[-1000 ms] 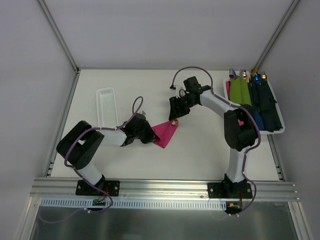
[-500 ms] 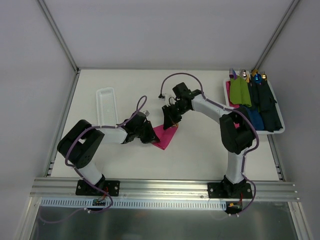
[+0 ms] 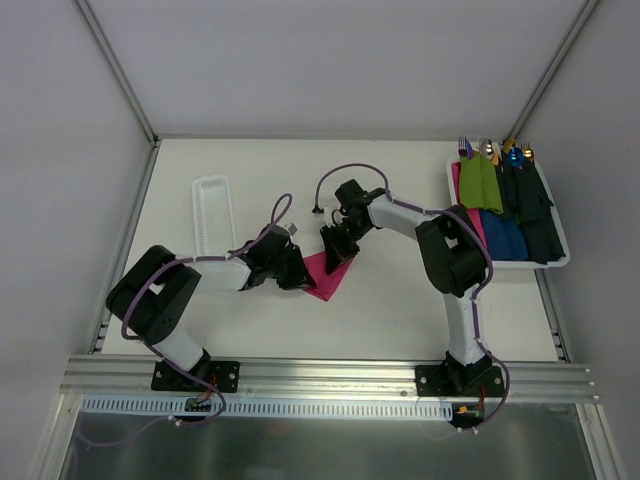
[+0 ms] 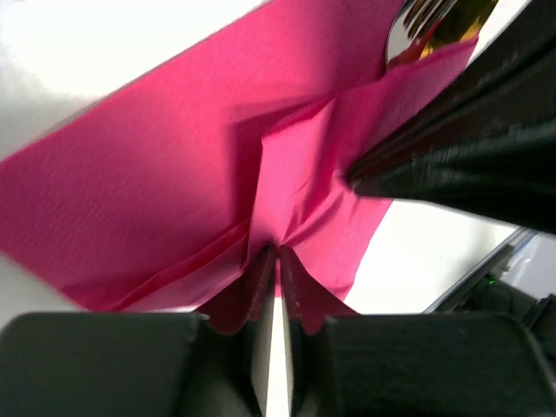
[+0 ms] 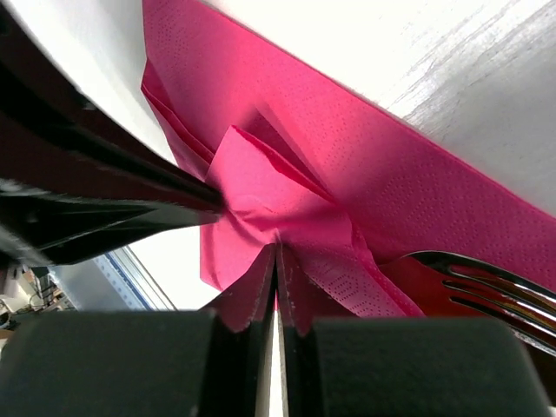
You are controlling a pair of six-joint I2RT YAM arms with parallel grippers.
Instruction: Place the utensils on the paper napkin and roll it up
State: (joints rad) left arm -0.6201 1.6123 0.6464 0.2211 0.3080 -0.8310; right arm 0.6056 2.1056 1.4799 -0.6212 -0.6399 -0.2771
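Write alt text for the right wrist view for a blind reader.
The right gripper pinches a raised fold of the pink paper napkin, which lies on the white table. The left gripper meets the same fold from the left, and shiny fork tines show at lower right.

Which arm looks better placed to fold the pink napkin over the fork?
Probably the right arm: the right fingers pinch the napkin close beside the silver fork, while the left fingers grip a fold farther from it.
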